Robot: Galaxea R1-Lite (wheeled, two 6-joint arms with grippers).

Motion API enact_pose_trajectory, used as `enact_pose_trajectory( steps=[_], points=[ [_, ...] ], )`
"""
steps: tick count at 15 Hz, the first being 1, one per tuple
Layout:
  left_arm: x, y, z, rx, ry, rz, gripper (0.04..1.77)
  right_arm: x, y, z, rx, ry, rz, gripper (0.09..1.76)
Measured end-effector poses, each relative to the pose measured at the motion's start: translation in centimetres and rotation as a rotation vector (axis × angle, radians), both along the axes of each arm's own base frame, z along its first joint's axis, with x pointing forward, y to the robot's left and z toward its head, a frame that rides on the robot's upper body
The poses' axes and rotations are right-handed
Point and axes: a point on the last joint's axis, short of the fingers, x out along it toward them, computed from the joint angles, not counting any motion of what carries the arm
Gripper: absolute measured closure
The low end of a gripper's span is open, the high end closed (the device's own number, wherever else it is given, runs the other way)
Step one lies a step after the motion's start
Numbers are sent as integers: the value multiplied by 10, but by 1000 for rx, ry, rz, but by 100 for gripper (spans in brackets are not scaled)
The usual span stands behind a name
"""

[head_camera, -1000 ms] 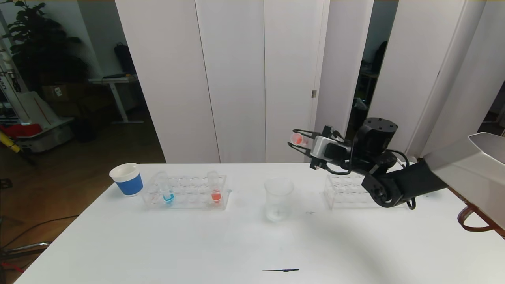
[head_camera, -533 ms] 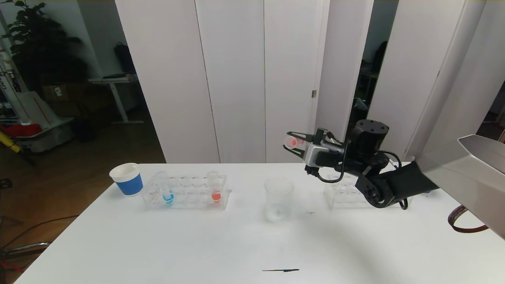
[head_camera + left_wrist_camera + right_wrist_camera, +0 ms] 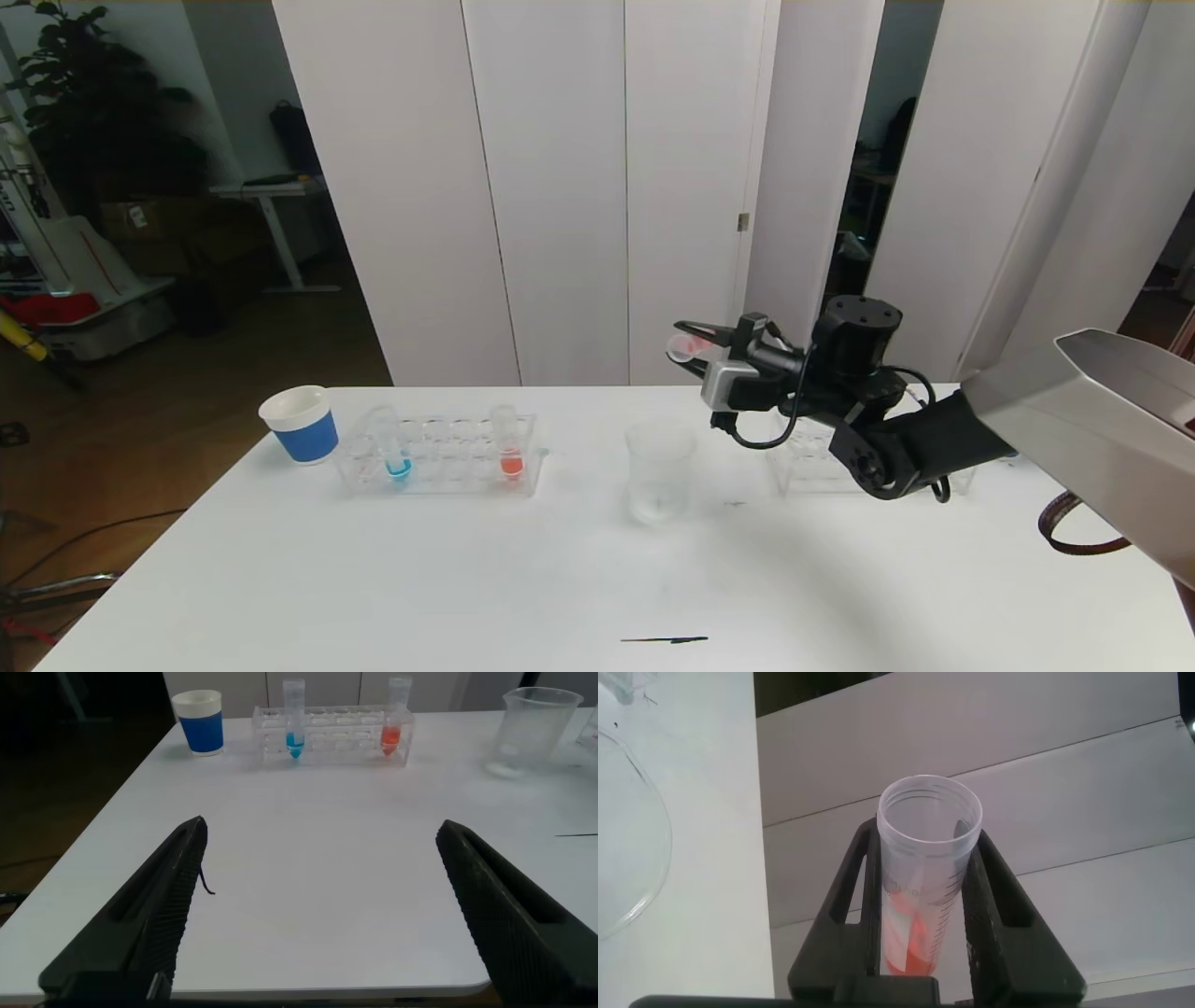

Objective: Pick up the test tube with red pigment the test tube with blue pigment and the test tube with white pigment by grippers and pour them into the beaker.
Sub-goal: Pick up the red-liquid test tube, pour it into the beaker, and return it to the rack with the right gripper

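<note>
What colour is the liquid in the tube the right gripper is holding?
Orange-red, in the test tube clamped by the right gripper; the right wrist view shows it best.

The robot's right arm reaches in from four o'clock across the head view, its silver upper segment leading to a black elbow and wrist. The right gripper [image 3: 689, 347] points toward nine o'clock, raised above the table, its two black fingers [image 3: 990, 905] closed on a test tube with red pigment [image 3: 923, 882] held nearly level. The left gripper [image 3: 322, 915] sits low at the near table edge, its jaws spread wide and holding nothing.
</note>
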Motion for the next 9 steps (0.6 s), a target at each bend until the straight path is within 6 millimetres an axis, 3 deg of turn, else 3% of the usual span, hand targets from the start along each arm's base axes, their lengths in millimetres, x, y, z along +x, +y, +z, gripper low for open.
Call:
enact_pose_trajectory(
  steps=[9],
  points=[
    [0,0,0,0,1,0,6,3,7,-1,-34,-82,20,127]
  ],
)
